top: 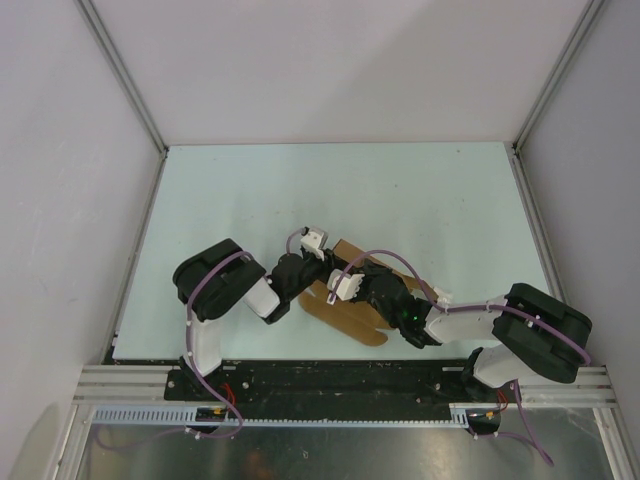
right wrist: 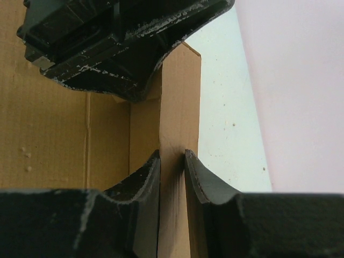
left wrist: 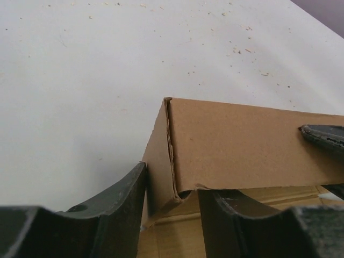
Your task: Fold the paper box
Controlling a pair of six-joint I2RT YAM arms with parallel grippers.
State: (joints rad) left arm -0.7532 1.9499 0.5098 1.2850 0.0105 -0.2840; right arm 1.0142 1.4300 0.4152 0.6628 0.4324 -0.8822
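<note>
The paper box [top: 345,318] is brown kraft cardboard lying at the near middle of the table [top: 420,200], partly folded, with rounded tabs toward the front. My left gripper [top: 318,268] straddles a raised corner of the box [left wrist: 242,145]; in the left wrist view the left gripper [left wrist: 172,188] has one finger against the end panel and the other inside the long wall. My right gripper [top: 372,285] is shut on an upright wall of the box [right wrist: 180,97]; in the right wrist view the right gripper [right wrist: 172,161] pinches that wall on both sides.
Grey side walls with metal rails enclose the pale table on the left, right and back. The left gripper's black body [right wrist: 107,48] hangs close above the right gripper's fingers. A right fingertip [left wrist: 322,137] shows at the box wall in the left wrist view.
</note>
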